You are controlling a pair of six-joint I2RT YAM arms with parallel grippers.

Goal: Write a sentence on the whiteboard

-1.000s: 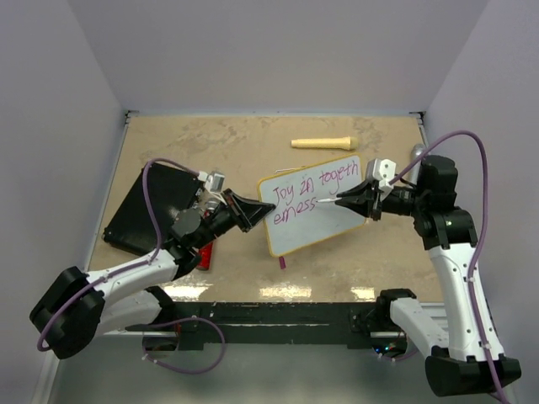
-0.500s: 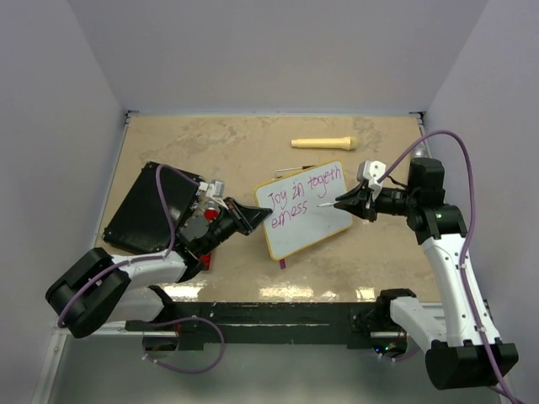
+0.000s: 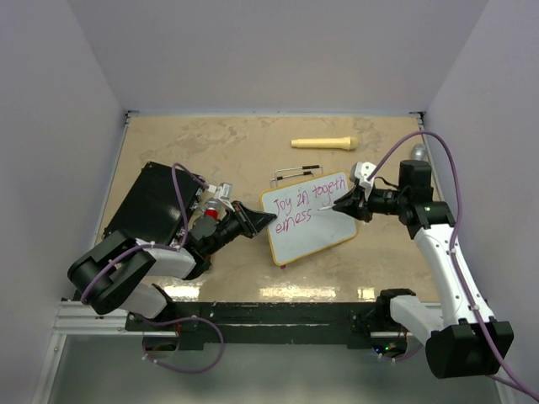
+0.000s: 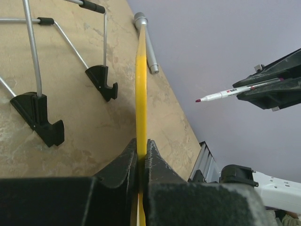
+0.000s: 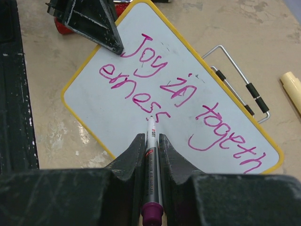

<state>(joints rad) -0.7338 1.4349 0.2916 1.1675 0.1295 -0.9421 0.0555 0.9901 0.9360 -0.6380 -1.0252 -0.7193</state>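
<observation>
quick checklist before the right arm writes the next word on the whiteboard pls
1. Clamp of the left gripper on the whiteboard rim: ok.
2. Hold of the right gripper on the marker, straight between its fingers: ok.
3. Cap off, tip exposed: ok.
4. Tip touching the whiteboard: not ok; the left wrist view shows a gap.
5. Blank room where the sentence ends at "erness": ok.
6. Ink flowing: cannot tell.
</observation>
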